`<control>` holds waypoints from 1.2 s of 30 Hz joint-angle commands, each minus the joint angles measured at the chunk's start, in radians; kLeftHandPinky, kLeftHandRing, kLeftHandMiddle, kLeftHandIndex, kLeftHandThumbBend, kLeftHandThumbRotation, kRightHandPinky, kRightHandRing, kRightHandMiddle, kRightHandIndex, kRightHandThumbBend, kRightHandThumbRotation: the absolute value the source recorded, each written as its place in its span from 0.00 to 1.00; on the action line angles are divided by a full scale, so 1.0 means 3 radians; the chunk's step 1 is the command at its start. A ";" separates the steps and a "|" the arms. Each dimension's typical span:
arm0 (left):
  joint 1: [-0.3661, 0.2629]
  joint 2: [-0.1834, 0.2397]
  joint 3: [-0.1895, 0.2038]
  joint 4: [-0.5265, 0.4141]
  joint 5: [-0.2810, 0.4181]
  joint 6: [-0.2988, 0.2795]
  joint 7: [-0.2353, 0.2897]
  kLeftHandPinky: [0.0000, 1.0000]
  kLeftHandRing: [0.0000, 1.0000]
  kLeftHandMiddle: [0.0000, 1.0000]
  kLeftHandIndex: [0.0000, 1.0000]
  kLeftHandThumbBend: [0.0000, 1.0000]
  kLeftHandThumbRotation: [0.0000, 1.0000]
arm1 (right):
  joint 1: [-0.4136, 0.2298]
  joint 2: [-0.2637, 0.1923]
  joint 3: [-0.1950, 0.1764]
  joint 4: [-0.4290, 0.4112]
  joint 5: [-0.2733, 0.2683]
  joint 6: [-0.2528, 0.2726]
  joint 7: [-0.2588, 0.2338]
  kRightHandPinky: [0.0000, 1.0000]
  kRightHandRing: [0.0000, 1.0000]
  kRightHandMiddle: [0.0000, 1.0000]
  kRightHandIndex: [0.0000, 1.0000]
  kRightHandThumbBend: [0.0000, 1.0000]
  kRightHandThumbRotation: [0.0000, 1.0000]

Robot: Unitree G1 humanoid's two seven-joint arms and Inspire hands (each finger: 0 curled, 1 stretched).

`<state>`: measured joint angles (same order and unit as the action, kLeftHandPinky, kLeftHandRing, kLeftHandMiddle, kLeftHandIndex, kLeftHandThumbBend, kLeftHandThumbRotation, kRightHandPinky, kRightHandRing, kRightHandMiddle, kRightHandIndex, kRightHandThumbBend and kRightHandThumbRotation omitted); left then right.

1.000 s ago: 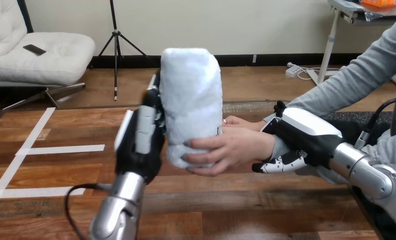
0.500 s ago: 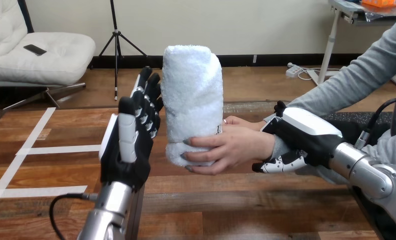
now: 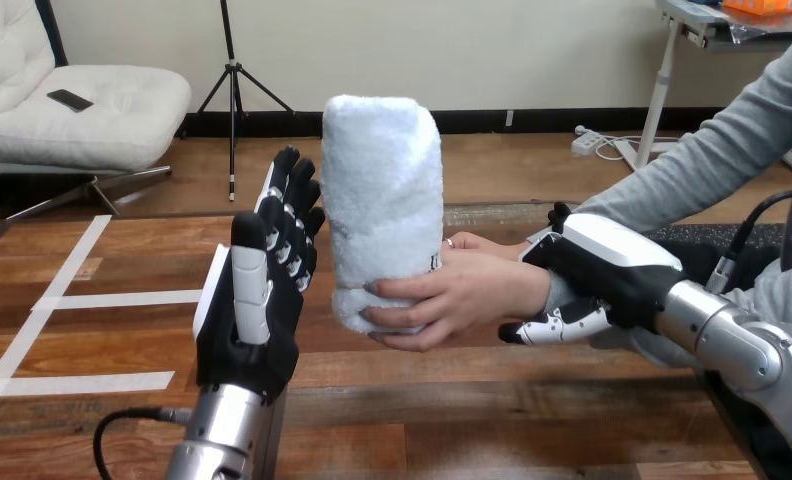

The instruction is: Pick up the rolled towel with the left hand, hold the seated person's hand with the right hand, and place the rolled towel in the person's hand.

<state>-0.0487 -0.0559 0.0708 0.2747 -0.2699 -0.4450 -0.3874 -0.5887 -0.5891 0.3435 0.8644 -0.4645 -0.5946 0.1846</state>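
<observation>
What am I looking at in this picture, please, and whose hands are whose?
The picture comes from a camera on a humanoid robot's head, looking down across a wooden table. The black-and-white machine hands are the robot's own. Its left hand, at the view's left, is open with straight fingers, close beside an upright rolled towel. The person's hand, reaching in from the right, grips the towel's lower end. The robot's right hand is open beside the person's wrist. White tape strips lie on the table.

A worktop (image 3: 452,420) of dark wooden planks is seen. White tape strips (image 3: 122,298) are stuck flat on its left part: two laid across, one laid slantwise.
</observation>
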 commanded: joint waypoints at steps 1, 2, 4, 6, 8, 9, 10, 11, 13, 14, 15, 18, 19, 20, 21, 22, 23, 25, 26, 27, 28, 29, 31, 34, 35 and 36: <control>-0.0056 -0.0040 -0.0035 -0.0171 -0.0061 -0.0012 0.0006 1.00 1.00 1.00 0.99 1.00 1.00 | -0.0161 0.0053 -0.0122 -0.0213 0.0099 0.0013 0.0021 0.34 0.39 0.46 0.50 0.80 0.48; -0.0053 -0.0038 -0.0035 -0.0170 -0.0064 -0.0013 0.0005 1.00 1.00 1.00 0.99 1.00 1.00 | -0.0159 0.0052 -0.0122 -0.0219 0.0100 0.0018 0.0028 0.35 0.40 0.47 0.51 0.81 0.49; -0.0043 -0.0033 -0.0033 -0.0173 -0.0063 -0.0018 0.0008 1.00 1.00 1.00 0.99 1.00 1.00 | -0.0155 0.0047 -0.0121 -0.0234 0.0104 0.0024 0.0050 0.39 0.44 0.51 0.54 0.83 0.50; -0.0035 -0.0033 -0.0029 -0.0174 -0.0070 -0.0026 0.0005 1.00 1.00 1.00 0.99 1.00 1.00 | -0.0151 0.0041 -0.0118 -0.0251 0.0104 0.0037 0.0070 0.40 0.46 0.52 0.56 0.84 0.51; -0.0030 -0.0034 -0.0025 -0.0174 -0.0081 -0.0032 0.0000 1.00 1.00 1.00 0.99 0.99 1.00 | -0.0147 0.0036 -0.0115 -0.0267 0.0103 0.0050 0.0086 0.42 0.49 0.55 0.58 0.85 0.52; -0.0025 -0.0032 -0.0022 -0.0176 -0.0087 -0.0036 -0.0003 1.00 1.00 1.00 0.99 0.99 1.00 | -0.0144 0.0024 -0.0104 -0.0292 0.0084 0.0074 0.0099 0.43 0.50 0.56 0.59 0.86 0.52; -0.0022 -0.0030 -0.0020 -0.0176 -0.0089 -0.0038 -0.0004 1.00 1.00 1.00 0.99 0.99 1.00 | -0.0142 0.0016 -0.0096 -0.0311 0.0071 0.0091 0.0108 0.45 0.52 0.57 0.61 0.86 0.53; -0.0020 -0.0028 -0.0019 -0.0176 -0.0091 -0.0040 -0.0005 1.00 1.00 1.00 0.99 0.99 1.00 | -0.0140 0.0011 -0.0092 -0.0326 0.0062 0.0105 0.0114 0.46 0.53 0.58 0.62 0.87 0.54; -0.0009 -0.0024 -0.0017 -0.0181 -0.0093 -0.0048 -0.0004 1.00 1.00 1.00 0.98 0.98 1.00 | -0.0131 -0.0002 -0.0084 -0.0363 0.0047 0.0131 0.0134 0.49 0.58 0.62 0.66 0.88 0.55; -0.0007 -0.0023 -0.0017 -0.0183 -0.0093 -0.0050 -0.0003 1.00 1.00 1.00 0.98 0.97 1.00 | -0.0127 -0.0005 -0.0084 -0.0375 0.0044 0.0140 0.0141 0.50 0.59 0.63 0.67 0.88 0.56; -0.0004 -0.0022 -0.0015 -0.0184 -0.0108 -0.0054 -0.0016 1.00 1.00 1.00 0.98 0.97 1.00 | -0.0124 -0.0011 -0.0080 -0.0389 0.0037 0.0151 0.0151 0.51 0.60 0.64 0.68 0.88 0.56; -0.0001 -0.0019 -0.0013 -0.0181 -0.0151 -0.0058 -0.0051 1.00 1.00 1.00 0.98 0.97 1.00 | -0.0116 -0.0022 -0.0074 -0.0417 0.0026 0.0178 0.0179 0.54 0.63 0.67 0.70 0.90 0.58; 0.0001 -0.0017 -0.0012 -0.0180 -0.0167 -0.0058 -0.0064 1.00 1.00 1.00 0.98 0.96 1.00 | -0.0113 -0.0025 -0.0072 -0.0427 0.0025 0.0186 0.0189 0.55 0.65 0.68 0.71 0.91 0.59; 0.0001 -0.0016 -0.0011 -0.0178 -0.0179 -0.0058 -0.0072 1.00 1.00 1.00 0.98 0.96 1.00 | -0.0111 -0.0028 -0.0072 -0.0434 0.0024 0.0193 0.0196 0.56 0.66 0.69 0.72 0.92 0.60; 0.0004 -0.0014 -0.0010 -0.0177 -0.0200 -0.0057 -0.0090 1.00 1.00 1.00 0.98 0.95 1.00 | -0.0108 -0.0034 -0.0068 -0.0448 0.0017 0.0212 0.0215 0.57 0.67 0.70 0.72 0.92 0.60; 0.0005 -0.0012 -0.0009 -0.0175 -0.0214 -0.0057 -0.0099 1.00 1.00 1.00 0.98 0.95 1.00 | -0.0107 -0.0038 -0.0065 -0.0458 0.0012 0.0226 0.0227 0.59 0.69 0.72 0.74 0.95 0.63; 0.0005 -0.0010 -0.0010 -0.0174 -0.0224 -0.0058 -0.0106 1.00 1.00 1.00 0.98 0.95 1.00 | -0.0105 -0.0041 -0.0064 -0.0466 0.0009 0.0236 0.0236 0.60 0.70 0.72 0.74 0.95 0.64; 0.0011 -0.0006 -0.0009 -0.0179 -0.0244 -0.0052 -0.0120 1.00 1.00 1.00 0.98 0.94 1.00 | -0.0101 -0.0047 -0.0061 -0.0480 -0.0001 0.0265 0.0257 0.62 0.71 0.74 0.76 0.97 0.67; 0.0012 -0.0005 -0.0009 -0.0179 -0.0249 -0.0050 -0.0124 1.00 1.00 1.00 0.98 0.94 1.00 | -0.0099 -0.0047 -0.0062 -0.0485 -0.0005 0.0275 0.0264 0.63 0.72 0.75 0.76 0.98 0.68; 0.0018 -0.0001 -0.0008 -0.0186 -0.0257 -0.0048 -0.0134 1.00 1.00 1.00 0.98 0.94 1.00 | -0.0093 -0.0050 -0.0064 -0.0501 -0.0010 0.0300 0.0281 0.63 0.73 0.75 0.77 0.98 0.69; 0.0023 0.0002 -0.0007 -0.0191 -0.0263 -0.0047 -0.0141 1.00 1.00 1.00 0.99 0.94 1.00 | -0.0088 -0.0052 -0.0068 -0.0514 -0.0014 0.0319 0.0293 0.64 0.74 0.76 0.77 0.99 0.72; 0.0026 0.0004 -0.0007 -0.0194 -0.0268 -0.0046 -0.0146 1.00 1.00 1.00 0.99 0.94 1.00 | -0.0083 -0.0052 -0.0071 -0.0526 -0.0017 0.0333 0.0303 0.64 0.74 0.77 0.78 0.99 0.73; 0.0035 0.0009 -0.0005 -0.0200 -0.0267 -0.0054 -0.0147 1.00 1.00 1.00 0.99 0.93 0.99 | -0.0071 -0.0051 -0.0083 -0.0542 -0.0005 0.0345 0.0319 0.66 0.75 0.78 0.79 1.00 0.78; 0.0040 0.0026 -0.0007 -0.0197 -0.0231 -0.0086 -0.0142 1.00 1.00 1.00 0.99 0.93 0.99 | -0.0067 -0.0052 -0.0082 -0.0537 -0.0018 0.0356 0.0309 0.66 0.76 0.79 0.80 1.00 0.82; 0.0039 0.0031 -0.0008 -0.0195 -0.0221 -0.0094 -0.0140 1.00 1.00 1.00 0.99 0.93 1.00 | -0.0068 -0.0052 -0.0081 -0.0533 -0.0023 0.0358 0.0305 0.66 0.76 0.79 0.81 1.00 0.83; 0.0044 0.0038 -0.0010 -0.0207 -0.0217 -0.0083 -0.0138 1.00 1.00 1.00 0.99 0.93 1.00 | -0.0061 -0.0053 -0.0088 -0.0548 -0.0009 0.0382 0.0330 0.66 0.76 0.79 0.81 1.00 0.83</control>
<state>-0.0068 -0.0531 0.0708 0.2671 -0.3387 -0.4461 -0.4208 -0.5867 -0.5920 0.3436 0.7461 -0.4715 -0.4948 0.2824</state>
